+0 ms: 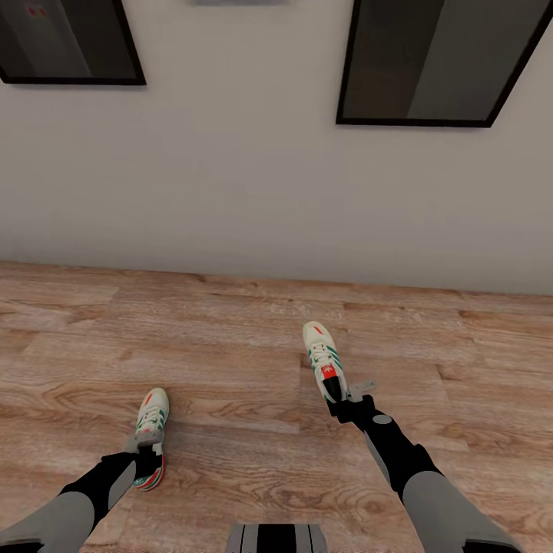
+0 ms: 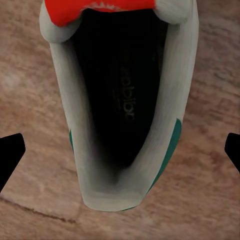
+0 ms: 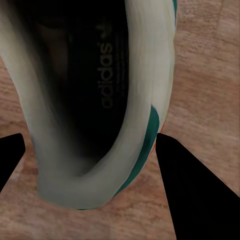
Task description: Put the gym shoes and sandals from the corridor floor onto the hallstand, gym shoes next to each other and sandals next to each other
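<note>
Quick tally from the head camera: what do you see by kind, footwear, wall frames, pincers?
Gym shoes: 2, the left gym shoe and the right gym shoe, both on the corridor floor.
Sandals: 0 seen.
Dark wall frames: 2, the left frame and the right frame.
Pincers: 2, the left pincer and the right pincer.
Total: 6.

Both black-and-grey arms are reaching forward and down from the lower corners of the head view. The left tool (image 1: 146, 453) is sitting over the heel end of the near white, green-striped gym shoe (image 1: 150, 430), its black fingers (image 2: 11, 155) spread wide on either side, apart from it. The right tool (image 1: 342, 399) is straddling the heel of the far white, green-striped gym shoe (image 1: 322, 361), one finger (image 3: 192, 190) touching its side.
</note>
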Tool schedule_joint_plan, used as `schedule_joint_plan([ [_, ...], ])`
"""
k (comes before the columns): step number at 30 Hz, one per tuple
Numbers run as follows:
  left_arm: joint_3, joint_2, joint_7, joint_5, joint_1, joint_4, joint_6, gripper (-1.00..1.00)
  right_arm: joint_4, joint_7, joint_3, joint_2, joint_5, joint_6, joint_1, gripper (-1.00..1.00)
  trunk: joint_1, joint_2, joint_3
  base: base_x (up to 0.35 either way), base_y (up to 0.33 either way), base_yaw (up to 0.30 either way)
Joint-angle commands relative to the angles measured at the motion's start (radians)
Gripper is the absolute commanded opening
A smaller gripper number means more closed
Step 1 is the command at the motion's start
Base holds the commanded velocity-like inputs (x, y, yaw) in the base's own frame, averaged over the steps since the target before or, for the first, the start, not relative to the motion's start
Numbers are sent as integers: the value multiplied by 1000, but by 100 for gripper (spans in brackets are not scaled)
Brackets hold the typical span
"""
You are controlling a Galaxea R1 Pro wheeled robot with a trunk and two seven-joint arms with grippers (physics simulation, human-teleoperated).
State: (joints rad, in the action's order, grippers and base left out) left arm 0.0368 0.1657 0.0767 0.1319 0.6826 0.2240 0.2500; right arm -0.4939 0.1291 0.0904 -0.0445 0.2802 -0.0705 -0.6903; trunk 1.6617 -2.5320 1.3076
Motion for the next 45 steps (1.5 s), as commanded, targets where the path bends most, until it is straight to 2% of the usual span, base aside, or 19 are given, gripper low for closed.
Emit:
schedule_joint_plan([
  [1,0,0,0,0,0,0,0,100,0,-2,0,0,-1,0,0,-100,0,0,0,0,0,0],
  [16,0,0,0,0,0,0,0,100,0,-2,0,0,-1,0,0,-100,0,0,0,0,0,0],
  [19,0,0,0,0,0,0,0,100,0,-1,0,0,-1,0,0,-100,1,-1,12,0,0,0],
  [45,0,0,0,0,0,0,0,100,0,-2,-2,0,0,8,0,-100,2,-1,19,0,0,0],
])
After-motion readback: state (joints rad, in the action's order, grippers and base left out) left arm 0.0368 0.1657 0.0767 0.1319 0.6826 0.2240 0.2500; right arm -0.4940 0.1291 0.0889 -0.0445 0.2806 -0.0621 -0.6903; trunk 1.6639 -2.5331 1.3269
